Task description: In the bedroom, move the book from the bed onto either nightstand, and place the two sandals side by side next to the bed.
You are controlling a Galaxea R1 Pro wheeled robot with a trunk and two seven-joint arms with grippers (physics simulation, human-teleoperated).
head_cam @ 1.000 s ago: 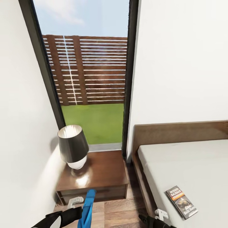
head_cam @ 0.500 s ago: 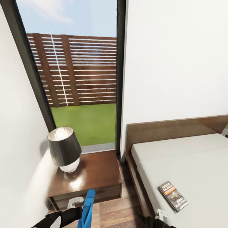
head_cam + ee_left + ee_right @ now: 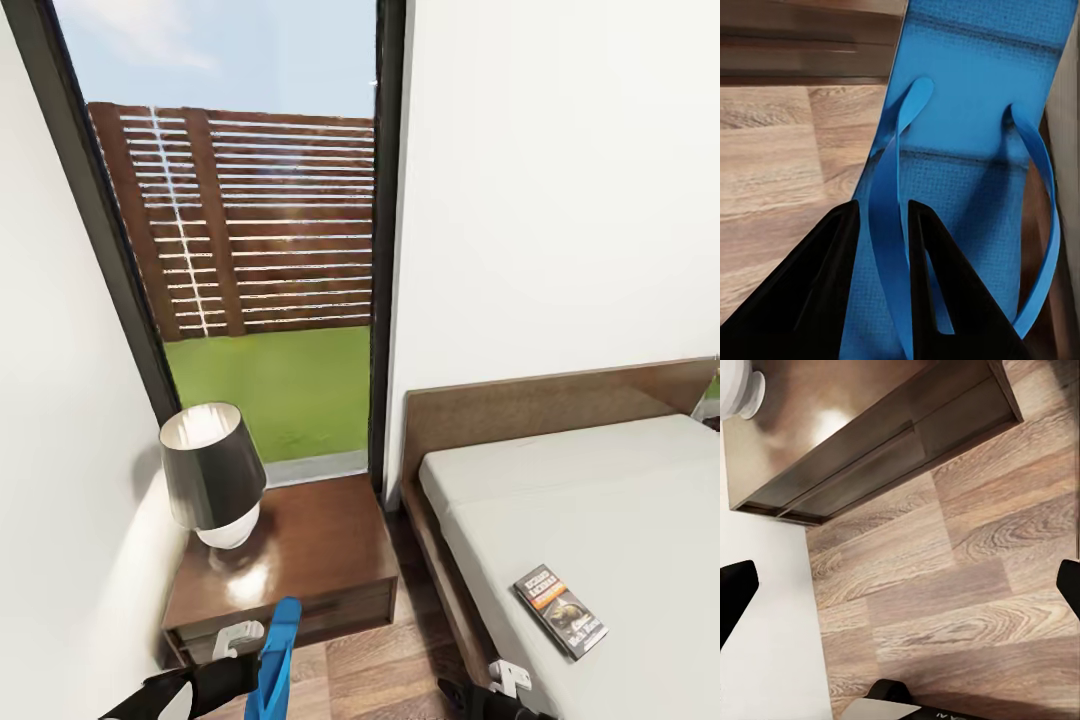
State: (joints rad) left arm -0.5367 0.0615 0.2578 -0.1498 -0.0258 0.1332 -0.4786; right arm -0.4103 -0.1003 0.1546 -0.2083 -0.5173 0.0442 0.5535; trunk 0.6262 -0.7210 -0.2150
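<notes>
Since half a second earlier my head had swung slightly back to the left, so the whole scene slid a little rightward in the head view, while nothing in the room itself had changed place. My left gripper [image 3: 881,247] was closed around one strap of a blue sandal [image 3: 275,655], its two black fingers pinching the loop while the sole hung beyond them, pointing toward the nightstand [image 3: 300,555] with its long axis running away from me. Below it lay the wood floor [image 3: 945,585], in the strip between the nightstand and the bed [image 3: 600,520]. My right gripper [image 3: 900,577] held nothing and stood wide open, fingertips far apart over bare planks near the nightstand's drawer front. The book [image 3: 560,610] lay flat on the mattress near the bed's closer side edge, its long axis slanting from the headboard end toward me, just ahead of and slightly right of my right arm. I judged that arm the nearer one for the book, since the left was occupied and sat across the floor gap. A lamp [image 3: 212,475] stood on the far left part of the nightstand's top, which left the part beside the bed bare for the book.
</notes>
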